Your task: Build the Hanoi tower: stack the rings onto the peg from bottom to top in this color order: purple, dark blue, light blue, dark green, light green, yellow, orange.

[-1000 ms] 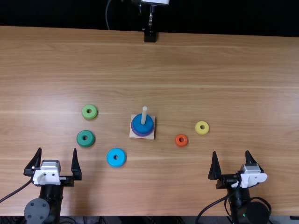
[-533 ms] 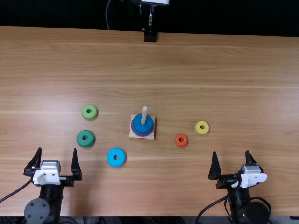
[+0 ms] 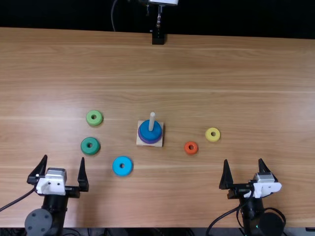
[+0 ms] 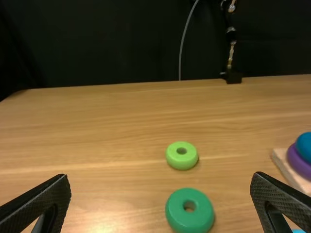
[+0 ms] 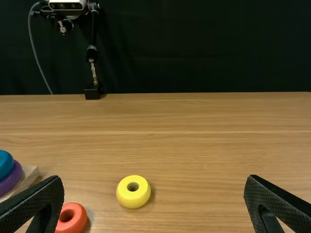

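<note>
The wooden counter [image 3: 221, 73] meets a dark backdrop [image 3: 69, 14]. My left gripper [image 3: 64, 157] and right gripper [image 3: 243, 160] are released. One peg [image 3: 151, 123] holds two rings [image 3: 144, 130], purple and dark blue; five loose rings [image 3: 116, 166] lie to either side.

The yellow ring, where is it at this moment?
In the top view, the yellow ring lies flat on the table, right of the peg, with the orange ring its nearest neighbour.
</note>
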`<state>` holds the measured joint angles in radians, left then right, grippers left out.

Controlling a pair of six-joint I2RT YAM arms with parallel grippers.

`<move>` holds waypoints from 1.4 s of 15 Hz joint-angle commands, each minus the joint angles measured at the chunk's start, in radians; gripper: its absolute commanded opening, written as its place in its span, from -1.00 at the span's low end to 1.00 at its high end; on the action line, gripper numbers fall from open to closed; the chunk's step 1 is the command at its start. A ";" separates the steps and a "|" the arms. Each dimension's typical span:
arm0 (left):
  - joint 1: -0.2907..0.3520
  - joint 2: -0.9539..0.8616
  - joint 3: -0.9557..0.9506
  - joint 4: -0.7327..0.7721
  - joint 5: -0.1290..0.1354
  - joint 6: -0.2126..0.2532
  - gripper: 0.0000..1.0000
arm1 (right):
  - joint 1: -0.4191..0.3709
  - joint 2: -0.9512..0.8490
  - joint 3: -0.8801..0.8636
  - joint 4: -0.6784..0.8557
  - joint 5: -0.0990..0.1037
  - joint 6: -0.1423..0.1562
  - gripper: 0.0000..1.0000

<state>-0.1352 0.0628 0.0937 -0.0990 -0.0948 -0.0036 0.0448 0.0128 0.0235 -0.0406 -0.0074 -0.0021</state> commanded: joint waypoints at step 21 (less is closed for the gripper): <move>-0.116 0.709 0.640 0.016 0.021 0.171 1.00 | -0.010 -0.013 -0.010 0.003 -0.002 -0.005 1.00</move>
<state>-0.2447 0.7654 0.7002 -0.0845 -0.0849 0.1032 0.0448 0.0128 0.0238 -0.0406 -0.0074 -0.0025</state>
